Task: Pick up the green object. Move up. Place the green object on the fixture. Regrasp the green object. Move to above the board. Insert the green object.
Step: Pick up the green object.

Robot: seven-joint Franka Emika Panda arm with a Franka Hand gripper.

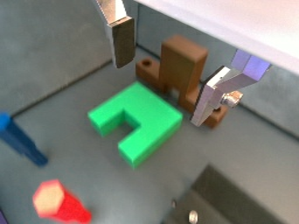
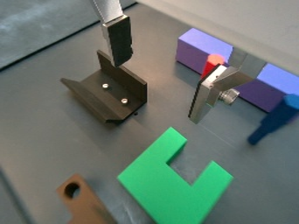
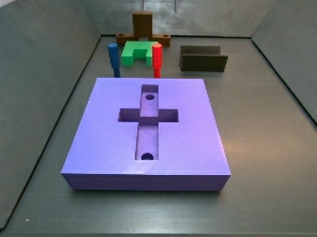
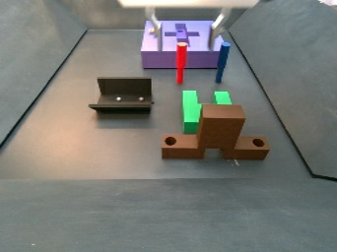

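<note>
The whole setup sat on a dark grey floor boxed in by low grey walls, nothing fancy. Going left to right in a side view: the fixture was off on the left, empty, nothing resting on it. Middle-ish was the green object, lying flat on the floor, just behind the brown stand and in front of the red peg and blue peg. Way at the back was the board, its cross recess empty as far as I could see.

The gripper hung above the green piece with its fingers spread wide, nothing between them. In both wrist views the green U sat below the plates, not touched by either one, and the brown stand was right beside it.

So my read: basically nothing was ticked off yet. The pick hadn't happened, so the lift, the drop onto the fixture, the regrasp, the move over the board and the insert were all left to do. Looked like it was lining up for the first grab.
</note>
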